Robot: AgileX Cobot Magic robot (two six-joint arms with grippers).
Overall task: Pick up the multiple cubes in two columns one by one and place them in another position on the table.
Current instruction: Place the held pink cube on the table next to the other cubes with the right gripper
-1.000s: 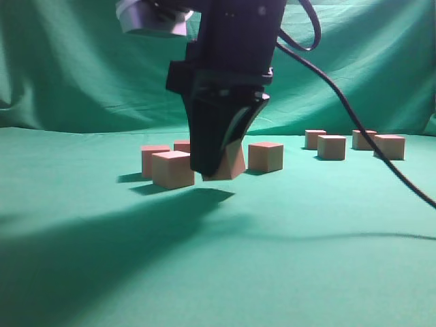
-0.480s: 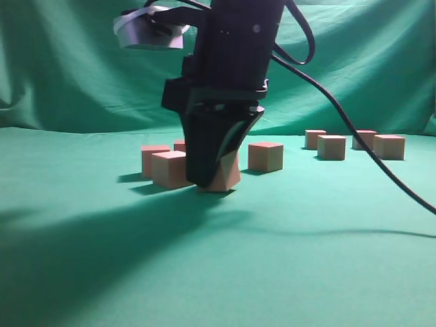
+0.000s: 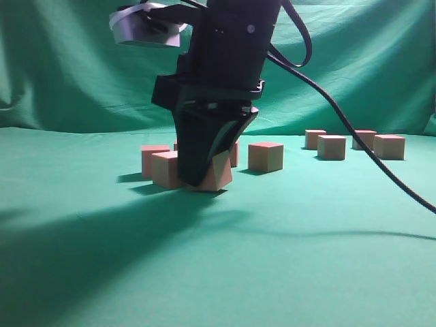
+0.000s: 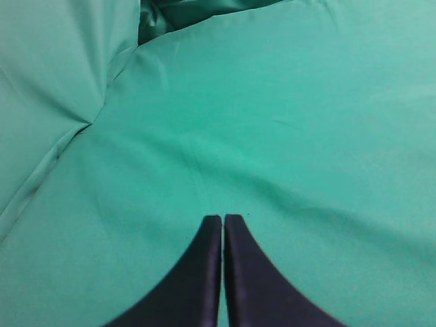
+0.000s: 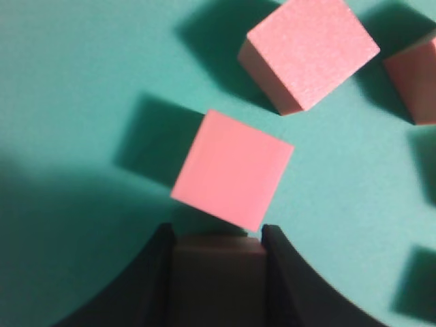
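Nearest in the exterior view: bare teal table (image 3: 286, 272) with a broad dark shadow across its left half. Just beyond, right gripper (image 3: 204, 178) lowered to the cloth, clamped on a held cube (image 3: 219, 174) that sits tilted between the black fingers, lower edge at or just above the table; contact not clear. Immediately left of it, partly hidden by the gripper, a front cube (image 3: 165, 169) flat on the cloth, touching or nearly touching the held one. Behind that, a left rear cube (image 3: 152, 158), and another cube (image 3: 234, 154) peeping out at the right of the gripper. Farther right, standing apart, a lone cube (image 3: 266, 157). Well beyond, toward the right edge, a far group of four cubes (image 3: 332, 147) in front of the draped green backdrop (image 3: 68, 61). A black cable (image 3: 354, 129) looping down from the arm to the right edge. From the right wrist camera: held cube (image 5: 218, 272) gripped between the two dark fingers at the bottom edge, a pink-topped cube (image 5: 233, 169) directly ahead and just beside it, a further cube (image 5: 310, 53) beyond, one more cut off at the right edge. From the left wrist camera: no gripper fingers in view, only bare wrinkled cloth.
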